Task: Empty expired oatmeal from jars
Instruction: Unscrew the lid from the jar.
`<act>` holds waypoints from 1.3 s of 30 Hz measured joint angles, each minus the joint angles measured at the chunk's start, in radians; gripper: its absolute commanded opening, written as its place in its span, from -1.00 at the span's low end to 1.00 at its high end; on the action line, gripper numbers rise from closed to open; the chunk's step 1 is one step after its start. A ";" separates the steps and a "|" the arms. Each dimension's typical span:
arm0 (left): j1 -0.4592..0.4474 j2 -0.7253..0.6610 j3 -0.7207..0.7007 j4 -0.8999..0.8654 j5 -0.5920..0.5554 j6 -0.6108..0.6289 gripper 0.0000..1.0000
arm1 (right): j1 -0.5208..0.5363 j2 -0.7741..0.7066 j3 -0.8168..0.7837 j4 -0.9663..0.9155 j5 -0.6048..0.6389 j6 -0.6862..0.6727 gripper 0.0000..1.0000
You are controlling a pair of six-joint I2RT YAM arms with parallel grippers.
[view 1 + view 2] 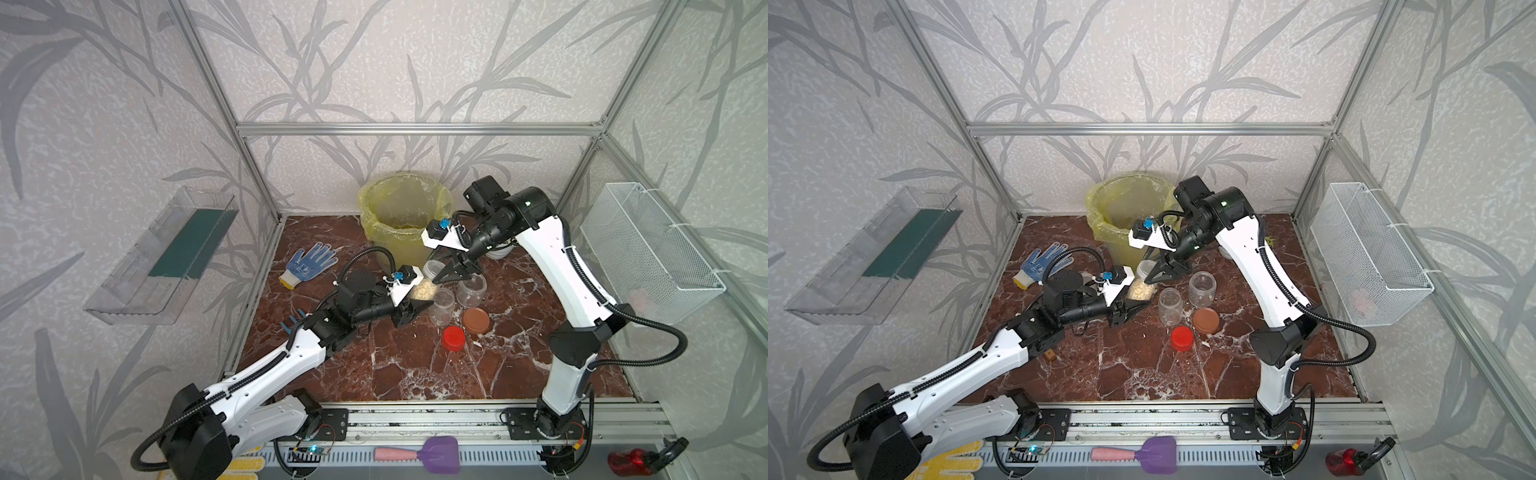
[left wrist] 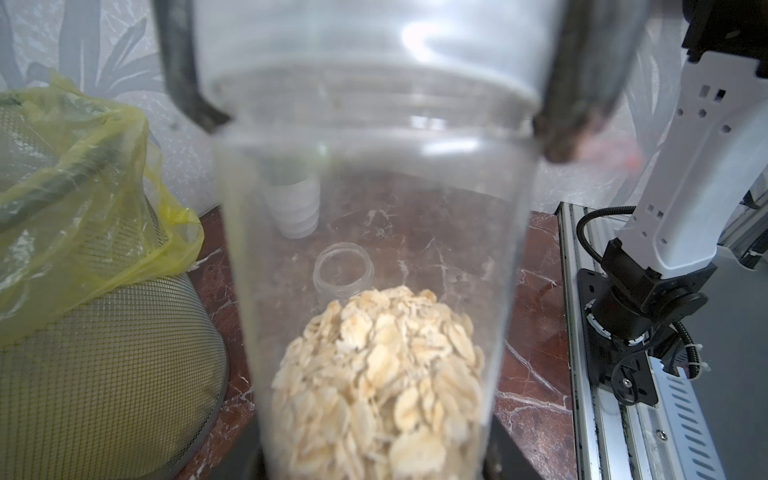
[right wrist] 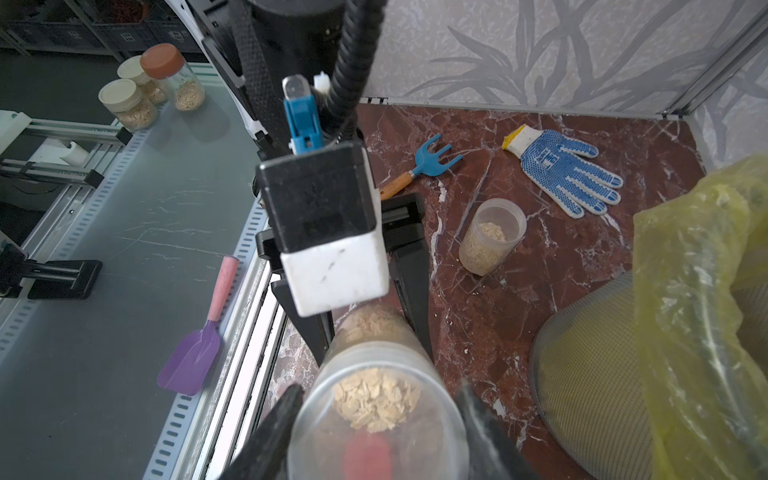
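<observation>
Starting at the front of the marble table [image 1: 395,374], a red lid [image 1: 453,338] and a brown lid [image 1: 476,321] lie loose side by side, off their jars. Just behind them stand two jars without lids, a slim empty jar [image 1: 441,306] and a wider empty jar [image 1: 471,289]. Both are clear right through, so I judge half the job done.

Just beside the slim one, the left gripper [image 3: 372,336] is clamped around the lower body of the held jar [image 1: 423,289]. The oatmeal [image 2: 378,374] sits heaped in the bottom part of that jar. At the jar's top the right gripper [image 2: 374,120] is closed on the clear lid [image 3: 415,395], with a finger on either side of it. The lid is on the jar, so this looks like the unscrewing step, with the pour not yet begun.

Farther off, a fourth jar [image 3: 492,237] is hidden by the left arm in both top views but plain in the right wrist view. It stands on the table near the blue-dotted glove [image 3: 565,174] with oatmeal in its lower half. It seems to have a clear cap on, though I cannot be sure.

At the back wall the bin [image 1: 374,195] with the yellow bag [image 1: 444,199] stands just behind the held jar, and no flakes show inside it. What is left, as I judge it, is to uncap and tip this jar, then the fourth.
</observation>
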 measured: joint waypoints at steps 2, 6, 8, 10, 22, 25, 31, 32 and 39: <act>0.009 -0.008 -0.012 0.000 0.005 0.005 -1.00 | 0.005 -0.007 -0.023 0.016 0.017 0.010 -0.39; 0.024 -0.011 -0.023 -0.007 0.025 0.015 -1.00 | 0.008 -0.019 -0.060 0.039 0.045 0.028 -0.39; 0.028 -0.011 -0.023 -0.008 0.035 0.019 -1.00 | 0.008 -0.023 -0.064 0.043 0.058 0.035 -0.39; 0.032 -0.011 -0.023 -0.006 0.046 0.021 -1.00 | 0.011 -0.029 -0.064 0.044 0.066 0.042 -0.39; 0.038 -0.010 -0.023 0.049 0.126 0.018 -1.00 | 0.011 -0.129 -0.149 0.104 0.062 0.046 -0.28; 0.038 -0.009 -0.023 0.043 0.132 0.013 -1.00 | 0.010 -0.132 -0.165 0.111 0.055 0.045 -0.23; 0.038 -0.009 -0.023 0.005 0.142 0.000 -1.00 | 0.002 -0.136 -0.219 0.132 0.033 0.051 -0.09; 0.038 -0.009 -0.023 -0.001 0.143 -0.001 -1.00 | 0.001 -0.137 -0.229 0.136 0.029 0.053 -0.07; 0.038 -0.010 -0.007 -0.040 0.156 -0.001 -1.00 | -0.004 -0.185 -0.316 0.210 0.011 0.089 0.21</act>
